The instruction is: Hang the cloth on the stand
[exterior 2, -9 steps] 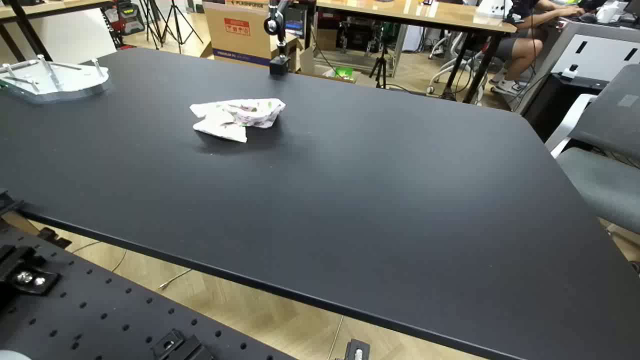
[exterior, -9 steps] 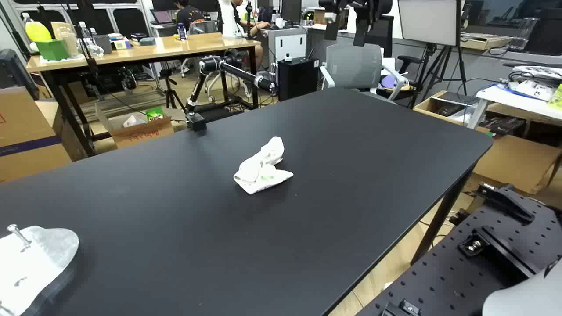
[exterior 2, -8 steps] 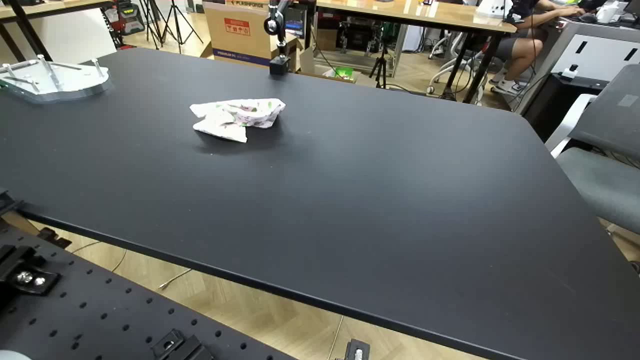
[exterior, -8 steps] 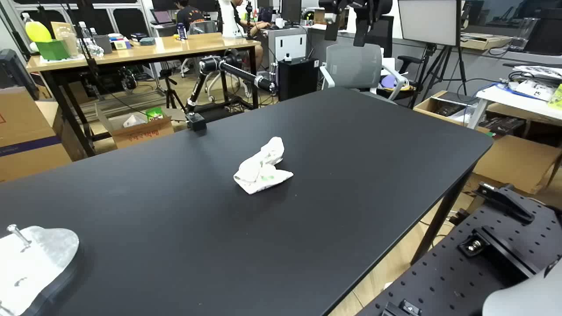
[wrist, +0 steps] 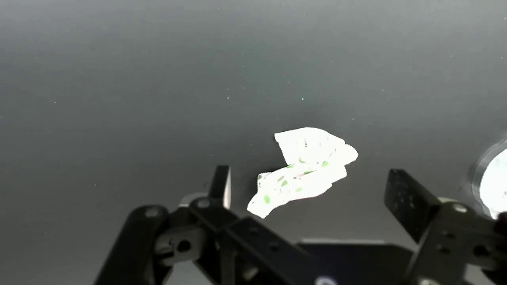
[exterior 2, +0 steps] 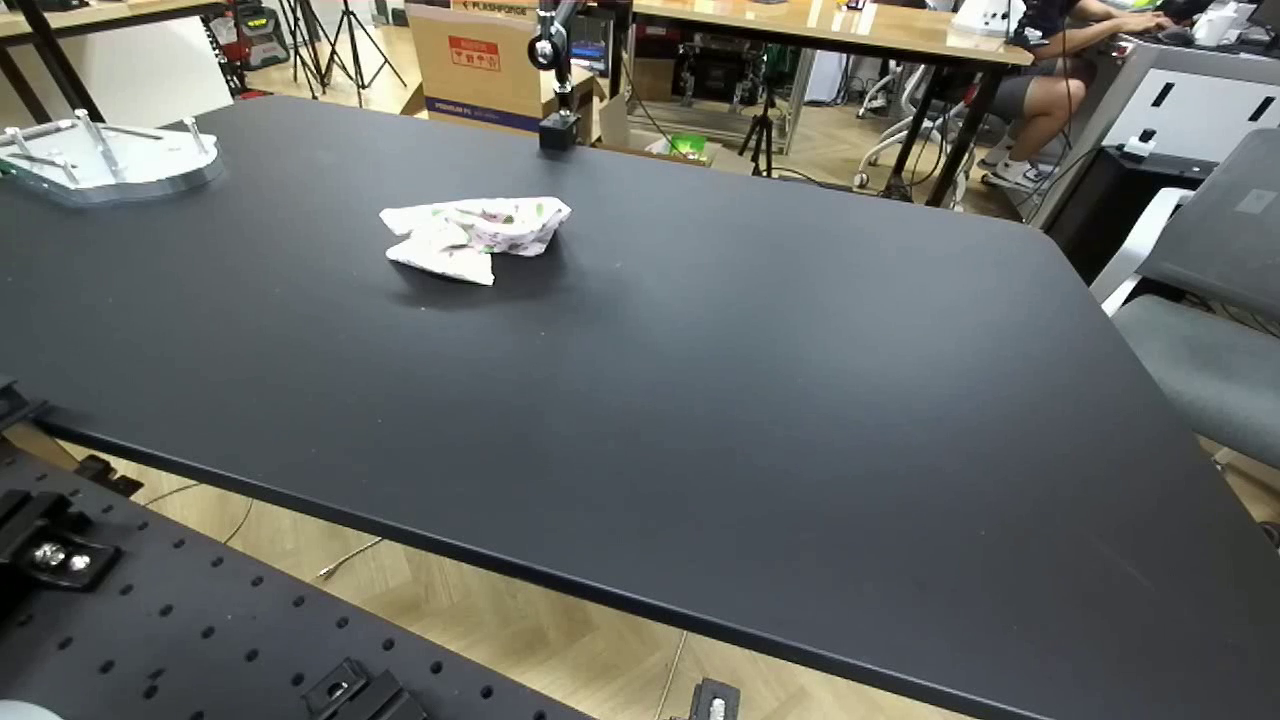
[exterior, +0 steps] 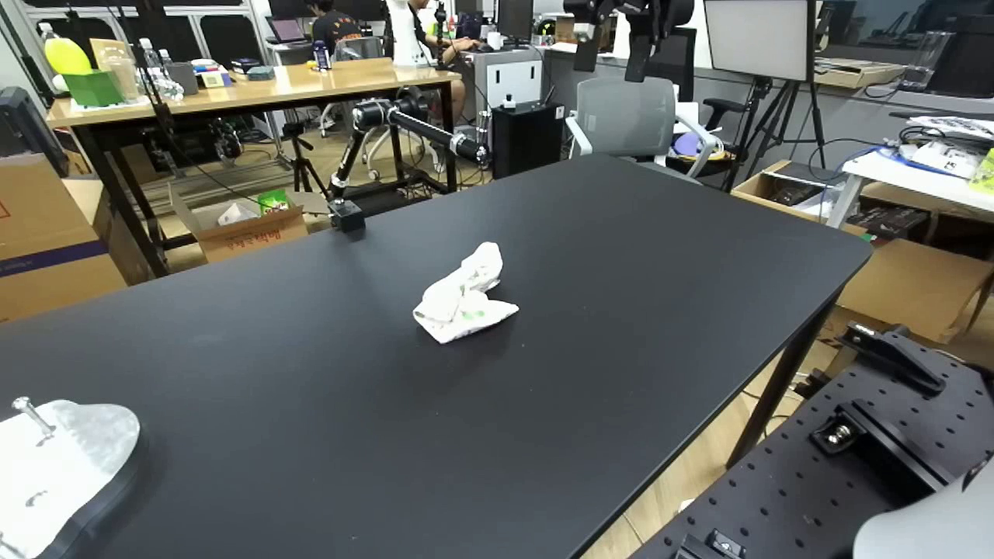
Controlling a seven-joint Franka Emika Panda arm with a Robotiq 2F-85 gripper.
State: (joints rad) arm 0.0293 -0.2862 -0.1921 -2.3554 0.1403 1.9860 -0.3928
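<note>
Nothing visibly moved since earlier; black two-finger gripper (exterior: 610,70) spread, apart from crumpled white green-printed cloth (wrist: 304,174). Shallow pinch might drop it.

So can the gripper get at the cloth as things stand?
Probably yes: the gripper is open above the table, and the wrist view shows nothing between it and the cloth. It would likely need lowering.

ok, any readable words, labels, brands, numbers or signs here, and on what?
"FLASHFORGE": top edge of the big tan cardboard box with a purple band.
"PREMIUM", probably; rest blurred: that band.
Red label, same box: too small.
Red lettering, open brown cardboard box: too blurred.
Dark marks, crumpled white patterned cloth: too small to tell.
Nothing else legible.
</note>
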